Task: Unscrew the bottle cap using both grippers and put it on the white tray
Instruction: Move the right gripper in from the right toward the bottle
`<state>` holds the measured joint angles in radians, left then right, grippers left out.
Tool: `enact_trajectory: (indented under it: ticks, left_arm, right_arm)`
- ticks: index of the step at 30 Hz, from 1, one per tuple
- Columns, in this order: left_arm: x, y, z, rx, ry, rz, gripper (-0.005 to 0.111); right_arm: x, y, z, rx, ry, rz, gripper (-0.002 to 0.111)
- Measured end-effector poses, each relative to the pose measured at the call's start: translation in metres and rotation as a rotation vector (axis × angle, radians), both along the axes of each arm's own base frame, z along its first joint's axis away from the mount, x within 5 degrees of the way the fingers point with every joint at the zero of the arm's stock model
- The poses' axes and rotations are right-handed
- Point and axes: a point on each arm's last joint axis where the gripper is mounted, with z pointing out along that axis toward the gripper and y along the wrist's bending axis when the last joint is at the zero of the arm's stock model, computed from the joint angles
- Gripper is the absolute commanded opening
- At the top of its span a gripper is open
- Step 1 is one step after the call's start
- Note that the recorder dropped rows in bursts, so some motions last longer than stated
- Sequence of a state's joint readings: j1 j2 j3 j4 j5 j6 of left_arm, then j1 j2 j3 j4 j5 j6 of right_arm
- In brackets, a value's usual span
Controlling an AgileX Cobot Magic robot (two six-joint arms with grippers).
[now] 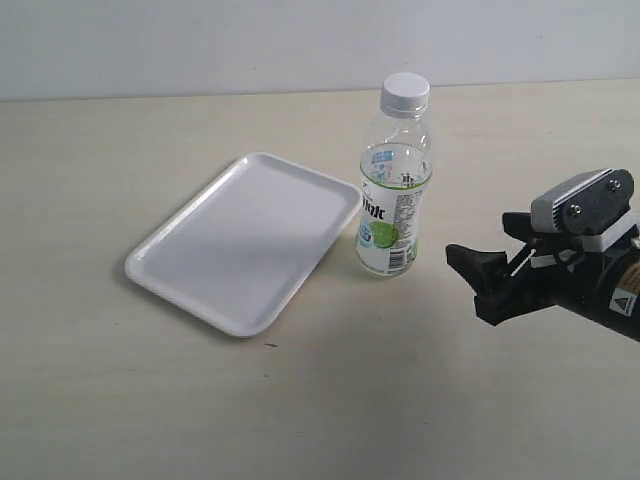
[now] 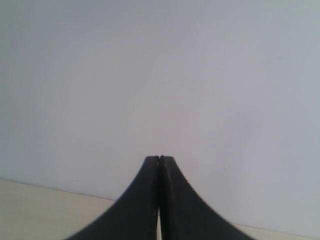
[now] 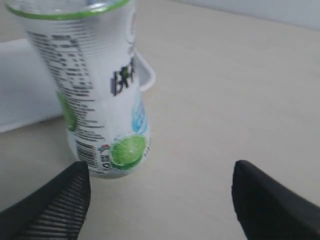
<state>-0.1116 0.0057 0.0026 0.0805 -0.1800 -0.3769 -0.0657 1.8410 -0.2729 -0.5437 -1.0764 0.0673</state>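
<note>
White and ribbed, the bottle cap (image 1: 405, 93) sat on the neck of the clear lime-labelled bottle (image 1: 393, 200), which stood upright on the pale table (image 1: 300, 420). The white tray (image 1: 245, 240) lay flat just beside the bottle, on its left in the exterior view, with one rounded corner right up against the bottle's lower body. I could not tell whether the rim touched it.

My right gripper (image 1: 480, 236) hung low over the table to the right of the bottle, clearly apart from it. Its jaws were spread wide, held nothing, and pointed toward the bottle's lower half. Behind them on my arm sat the white-grey block (image 1: 582, 205), and further back the yellow warning sticker (image 1: 625, 300). My right wrist view showed the bottle's label with its green lime picture (image 3: 127, 151) just beyond my two dark fingertips, nearer to one of them than to the other.

My left gripper (image 2: 159, 158) appeared only in its own wrist view. Its fingers were pressed together tip to tip, gripping nothing, and faced a plain pale wall (image 2: 160, 75). That view did not include the bottle, so I could not place this gripper relative to it.
</note>
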Motion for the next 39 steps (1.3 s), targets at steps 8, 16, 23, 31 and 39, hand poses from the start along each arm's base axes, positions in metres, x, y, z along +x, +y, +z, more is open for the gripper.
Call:
enact_trajectory:
  ticks: [8, 16, 23, 31, 39]
  left_arm:
    - [0.0, 0.0, 0.0, -0.007, 0.003, -0.002, 0.0]
    - [0.0, 0.0, -0.001, -0.007, 0.008, -0.001, 0.0]
    - [0.0, 0.0, -0.001, -0.009, 0.011, -0.002, 0.0]
    - [0.0, 0.0, -0.001, -0.021, 0.016, -0.005, 0.0]
    - [0.0, 0.0, -0.001, -0.035, 0.018, -0.008, 0.0]
  right_arm:
    - [-0.001, 0.007, 0.004, 0.006, -0.066, 0.095, 0.075]
    - [0.0, 0.005, 0.004, 0.019, -0.061, 0.056, 0.067]
    - [0.009, -0.028, 0.005, 0.037, -0.02, -0.361, 0.0]
    - [-0.012, -0.093, 0.008, -0.054, -0.02, -1.164, 0.0]
    - [-0.008, -0.096, 0.009, -0.142, -0.009, -1.16, 0.0]
